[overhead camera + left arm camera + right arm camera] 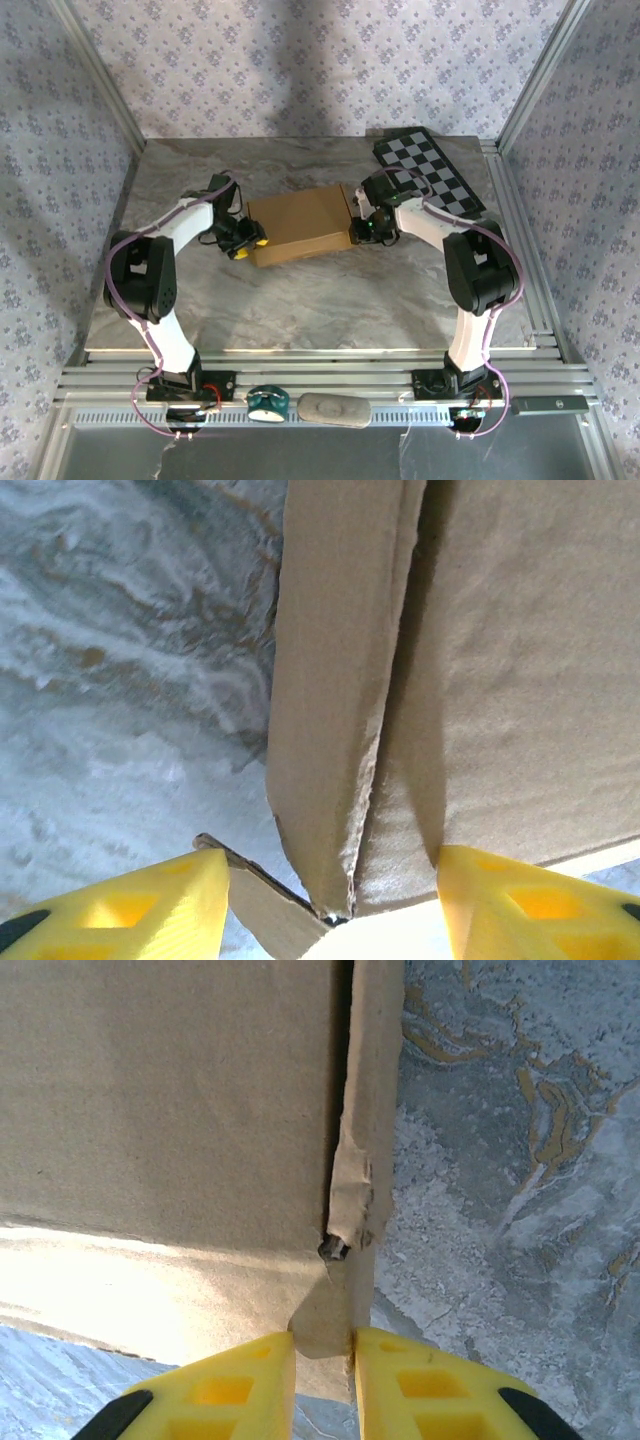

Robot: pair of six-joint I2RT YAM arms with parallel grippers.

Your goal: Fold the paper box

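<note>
Right gripper (325,1338) pinches an end flap of the plain brown corrugated cardboard box (300,225); left gripper (330,855) straddles the opposite wall, fingers apart (nothing clamped); best to press both ends in evenly along the creases.

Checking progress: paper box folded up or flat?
Folded up: the paper box is a shallow closed shape; one side flap sits loose.

paper box (300,225): matt brown corrugated cardboard, fine grain, flap edges rough and frayed. table (300,300): grey marbled top, smooth, low sheen. checkerboard panel (430,170) at 1 o'clock: flat matt print. fingers (120,905): smooth yellow plastic, slight gloss. arm shells (185,218): glossy white plastic, black joints. frame rails (350,375) at 6 o'clock: bare ribbed metal.
</note>
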